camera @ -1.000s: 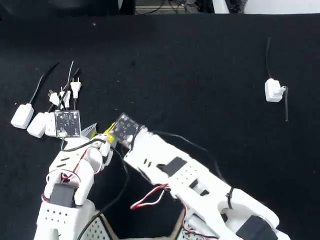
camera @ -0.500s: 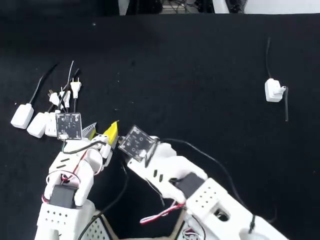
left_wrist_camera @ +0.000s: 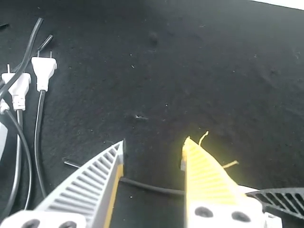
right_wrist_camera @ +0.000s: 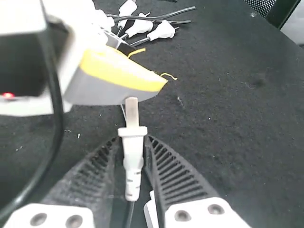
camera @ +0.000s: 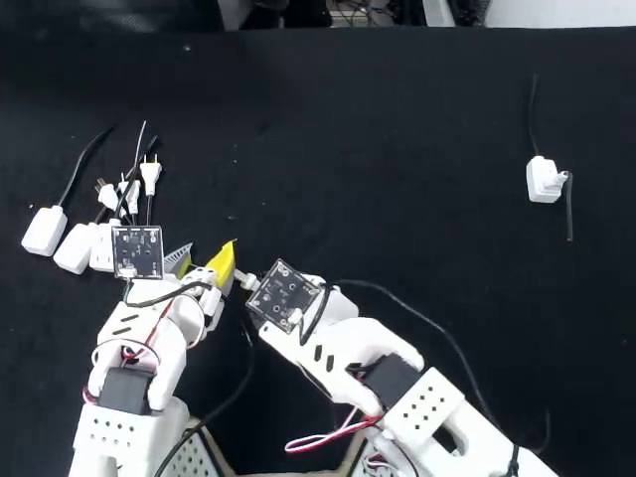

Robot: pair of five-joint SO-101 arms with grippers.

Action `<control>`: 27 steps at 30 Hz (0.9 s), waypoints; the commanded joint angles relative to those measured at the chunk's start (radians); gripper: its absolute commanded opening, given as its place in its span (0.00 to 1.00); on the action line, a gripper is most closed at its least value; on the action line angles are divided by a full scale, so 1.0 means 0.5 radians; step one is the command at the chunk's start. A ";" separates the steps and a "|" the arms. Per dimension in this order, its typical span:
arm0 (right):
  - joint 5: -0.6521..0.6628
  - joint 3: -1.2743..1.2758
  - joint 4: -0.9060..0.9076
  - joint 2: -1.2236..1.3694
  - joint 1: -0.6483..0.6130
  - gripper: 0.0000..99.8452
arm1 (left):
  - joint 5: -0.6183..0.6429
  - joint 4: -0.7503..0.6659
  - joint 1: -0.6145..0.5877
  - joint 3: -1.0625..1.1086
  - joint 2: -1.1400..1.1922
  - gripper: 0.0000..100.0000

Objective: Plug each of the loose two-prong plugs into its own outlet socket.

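We are clamping a white two-prong plug (right_wrist_camera: 129,164) in our right gripper (right_wrist_camera: 130,139) near the table's (camera: 397,149) front edge, its prongs pointing past the fingertips toward our left gripper (left_wrist_camera: 153,142), which is standing spread and gripping nothing.

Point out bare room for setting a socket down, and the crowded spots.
Bare: the wide stretch of black cloth between the bunch of plugs and sockets at the left and the lone white adapter at the right. Crowded: that bunch, and the near edge where the left gripper and the right gripper, shut on a plug, meet.
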 commanded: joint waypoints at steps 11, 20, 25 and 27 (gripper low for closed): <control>-0.006 0.048 -0.003 -0.075 0.101 0.01 | -0.009 0.015 0.002 -0.155 -0.012 0.20; -0.006 0.051 0.009 -0.075 0.098 0.01 | -0.015 0.015 0.026 -0.158 -0.012 0.20; -0.006 0.054 0.012 -0.075 0.003 0.01 | -0.025 0.015 0.097 -0.164 -0.012 0.20; -0.006 0.057 0.031 -0.075 -0.021 0.01 | -0.025 0.015 0.130 -0.170 -0.012 0.20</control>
